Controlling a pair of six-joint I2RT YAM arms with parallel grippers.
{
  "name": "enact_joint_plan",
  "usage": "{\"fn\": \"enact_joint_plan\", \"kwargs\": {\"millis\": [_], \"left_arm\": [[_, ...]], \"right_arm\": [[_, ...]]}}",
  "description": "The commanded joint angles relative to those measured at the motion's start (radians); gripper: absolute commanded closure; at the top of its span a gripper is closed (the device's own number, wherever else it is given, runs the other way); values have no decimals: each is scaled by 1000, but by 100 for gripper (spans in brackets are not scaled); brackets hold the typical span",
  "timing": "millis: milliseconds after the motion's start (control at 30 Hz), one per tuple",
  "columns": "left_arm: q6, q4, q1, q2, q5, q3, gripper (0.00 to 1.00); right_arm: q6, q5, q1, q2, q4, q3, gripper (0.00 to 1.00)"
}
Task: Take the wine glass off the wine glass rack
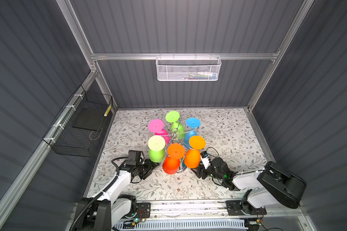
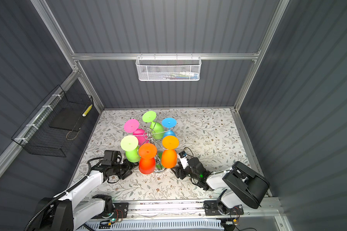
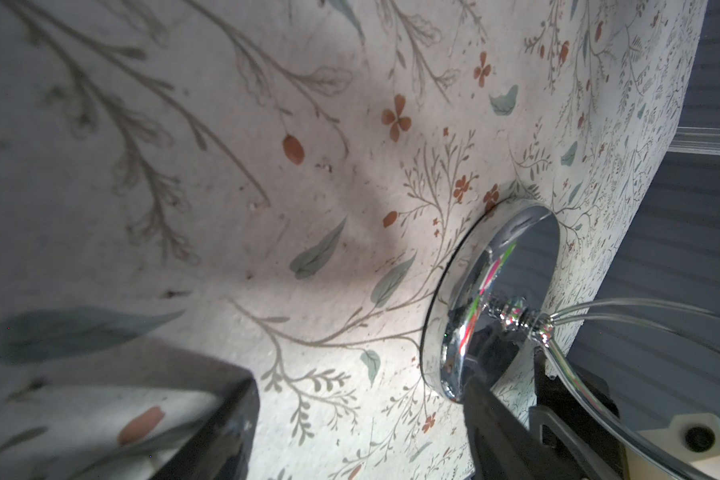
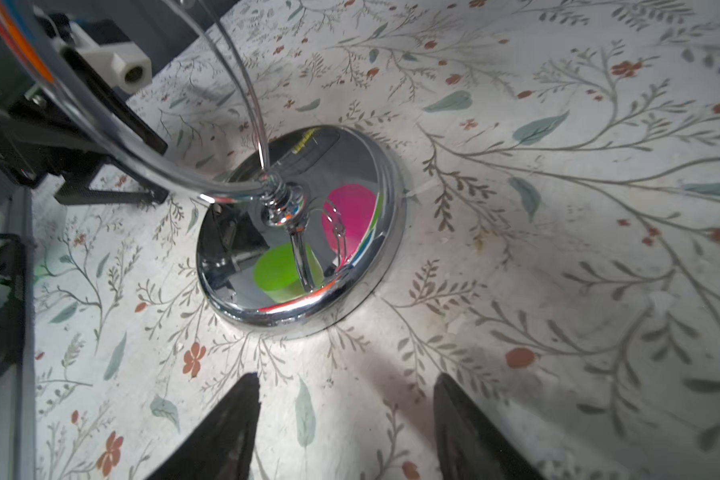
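The wine glass rack (image 1: 174, 135) stands in the middle of the bench (image 1: 228, 140) with all six glasses hanging bowl-down from its scroll arms, so nothing is off yet. The wine glass nearest me is the red-orange one (image 1: 171, 163), flanked by a lime glass (image 1: 156, 155) and an orange glass (image 1: 192, 159).

They hang by their feet, so I judge any of them must slide outward along its arm before it comes free. That pull could drag the light stand, which is how I read both arms sitting low at the chrome base (image 4: 304, 232).

My left gripper (image 3: 354, 380) slants steeply down toward the bench from the left. Its fingers (image 3: 499, 424) are spread wide with only bench between them. One tip is right at the base's rim; I cannot tell whether it touches.

My right gripper (image 4: 346, 376) comes in low from the opposite side, pitched down. Its fingers (image 4: 225, 436) are parted and hold nothing, with the base just ahead.
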Motion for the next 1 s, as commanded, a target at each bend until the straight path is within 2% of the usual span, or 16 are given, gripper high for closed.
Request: {"fn": "enact_joint_plan", "kwargs": {"millis": [0, 200, 433, 967], "left_arm": [[-25, -20, -5, -4, 4, -13, 22], [-42, -9, -6, 30, -3, -4, 24], [-55, 10, -6, 85, -7, 25, 25], [-85, 67, -8, 144, -23, 54, 28]], "right_arm": [[-116, 111, 55, 30, 6, 42, 32], [-215, 212, 158, 116, 32, 74, 29], [-257, 289, 229, 225, 98, 95, 26], [-295, 347, 238, 344, 125, 189, 24]]}}
